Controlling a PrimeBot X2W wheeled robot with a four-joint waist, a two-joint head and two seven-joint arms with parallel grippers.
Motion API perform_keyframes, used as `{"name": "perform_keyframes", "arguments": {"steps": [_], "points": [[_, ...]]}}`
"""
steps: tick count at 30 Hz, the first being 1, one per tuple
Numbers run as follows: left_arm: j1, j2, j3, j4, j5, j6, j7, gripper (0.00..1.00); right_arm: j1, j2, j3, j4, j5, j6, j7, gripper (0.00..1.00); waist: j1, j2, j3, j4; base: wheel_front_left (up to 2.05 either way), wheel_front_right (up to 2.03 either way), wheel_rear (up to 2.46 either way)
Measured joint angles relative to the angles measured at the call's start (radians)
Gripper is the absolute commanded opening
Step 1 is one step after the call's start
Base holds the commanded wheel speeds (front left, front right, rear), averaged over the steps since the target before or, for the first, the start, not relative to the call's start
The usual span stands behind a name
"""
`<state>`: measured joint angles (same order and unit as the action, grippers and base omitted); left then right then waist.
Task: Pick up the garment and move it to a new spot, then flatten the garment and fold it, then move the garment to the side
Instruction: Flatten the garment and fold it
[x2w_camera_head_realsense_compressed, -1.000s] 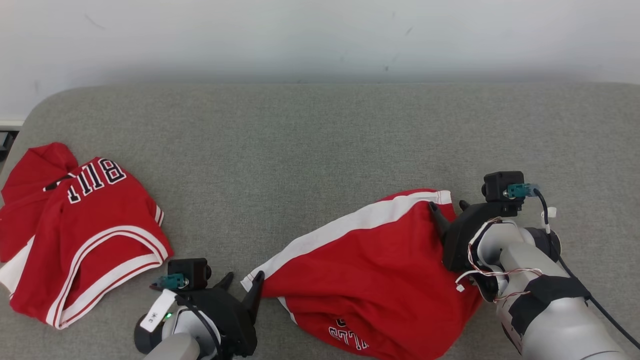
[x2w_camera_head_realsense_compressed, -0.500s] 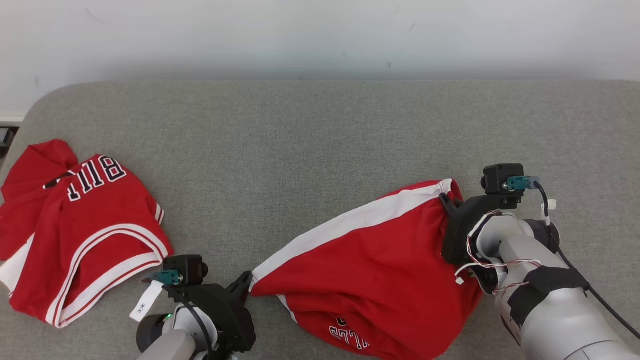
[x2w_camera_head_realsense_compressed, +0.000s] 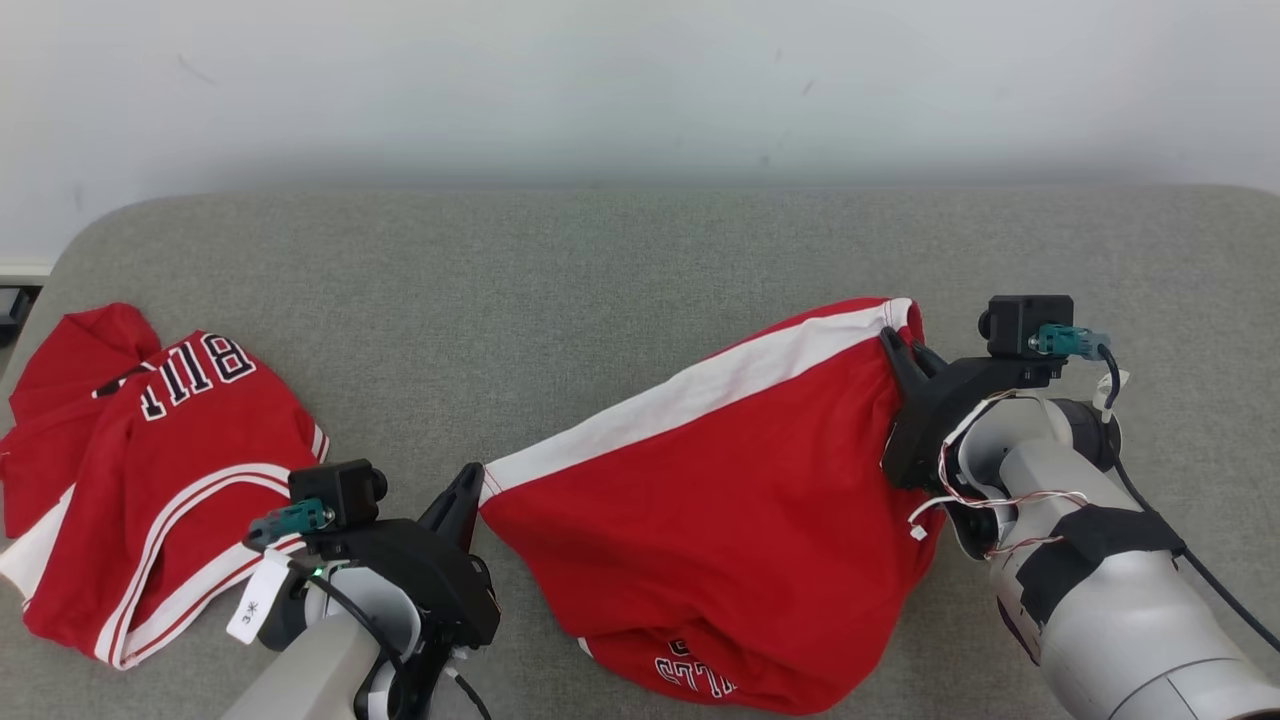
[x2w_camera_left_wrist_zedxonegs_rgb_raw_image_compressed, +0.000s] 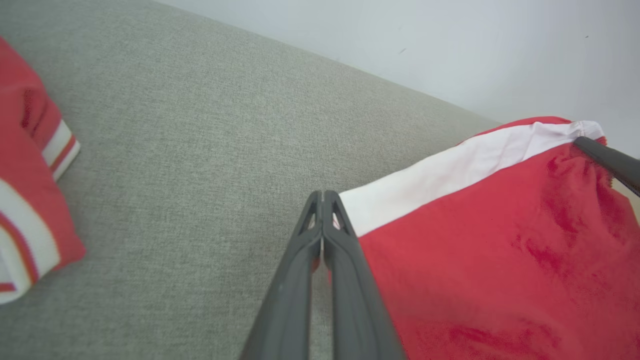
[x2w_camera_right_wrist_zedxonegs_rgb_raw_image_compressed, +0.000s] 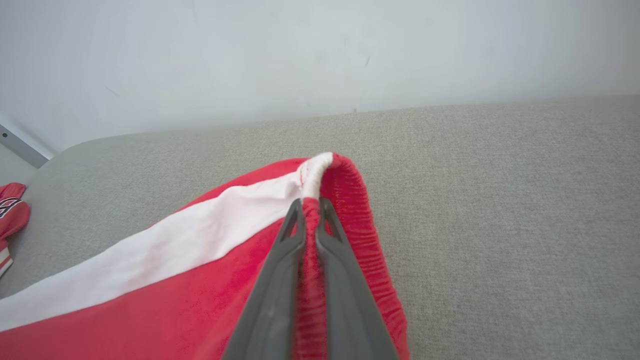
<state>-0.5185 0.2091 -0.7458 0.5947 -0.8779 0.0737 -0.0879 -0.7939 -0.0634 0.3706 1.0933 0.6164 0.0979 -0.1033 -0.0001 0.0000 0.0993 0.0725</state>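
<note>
The garment (x2w_camera_head_realsense_compressed: 720, 500) is a pair of red shorts with a white side stripe, stretched between my two grippers and partly raised off the grey padded surface (x2w_camera_head_realsense_compressed: 600, 280). At its lower left corner my left gripper (x2w_camera_head_realsense_compressed: 468, 485) is shut on the hem where the stripe ends. My right gripper (x2w_camera_head_realsense_compressed: 897, 348) is shut on the gathered waistband at the upper right. In the left wrist view the closed fingertips (x2w_camera_left_wrist_zedxonegs_rgb_raw_image_compressed: 322, 196) pinch the edge of the garment (x2w_camera_left_wrist_zedxonegs_rgb_raw_image_compressed: 500, 240). The right wrist view has my right gripper (x2w_camera_right_wrist_zedxonegs_rgb_raw_image_compressed: 310, 202) clamped on the waistband of the garment (x2w_camera_right_wrist_zedxonegs_rgb_raw_image_compressed: 200, 280).
A second red jersey (x2w_camera_head_realsense_compressed: 150, 480) with white trim and black lettering lies crumpled at the left edge of the surface, also seen as the jersey (x2w_camera_left_wrist_zedxonegs_rgb_raw_image_compressed: 30, 200) in the left wrist view. A white wall (x2w_camera_head_realsense_compressed: 640, 80) runs behind the surface.
Both grippers went from open to shut on the garment's edges. They then carried it up and away from me, so the fabric hangs taut between them.
</note>
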Motion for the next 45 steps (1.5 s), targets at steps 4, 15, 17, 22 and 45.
{"name": "perform_keyframes", "arguments": {"steps": [4,15,17,22,45], "points": [[0.002,0.005,0.002,-0.014,0.004,0.005,-0.012,0.0,-0.016,0.0,0.011,0.001,0.0,0.009,-0.012,0.0,0.0,0.0,-0.01,-0.008,0.0,0.0,0.0],[-0.067,0.033,0.01,-0.025,-0.061,-0.116,0.096,0.0,-0.104,0.002,0.049,0.063,0.049,0.026,0.209,0.0,0.0,0.0001,0.014,-0.049,0.0,0.0,0.0],[-0.142,0.041,0.035,-0.018,-0.1,-0.137,0.144,0.0,-0.176,0.0,0.06,0.073,0.05,0.026,0.286,0.0,0.0,0.0,0.03,-0.057,0.0,0.0,0.0],[-0.433,0.109,0.124,0.008,-0.071,-0.123,0.166,0.0,-0.448,-0.026,0.032,-0.003,0.048,0.026,0.276,0.0,0.0003,0.0001,0.084,-0.077,0.0,0.0,0.0],[-0.034,0.098,-0.017,-0.008,0.065,-0.134,-0.102,0.0,0.067,-0.108,0.277,-0.228,0.148,0.026,-0.025,0.0,-0.0001,0.0001,0.077,-0.118,0.0,0.0,0.0]]}}
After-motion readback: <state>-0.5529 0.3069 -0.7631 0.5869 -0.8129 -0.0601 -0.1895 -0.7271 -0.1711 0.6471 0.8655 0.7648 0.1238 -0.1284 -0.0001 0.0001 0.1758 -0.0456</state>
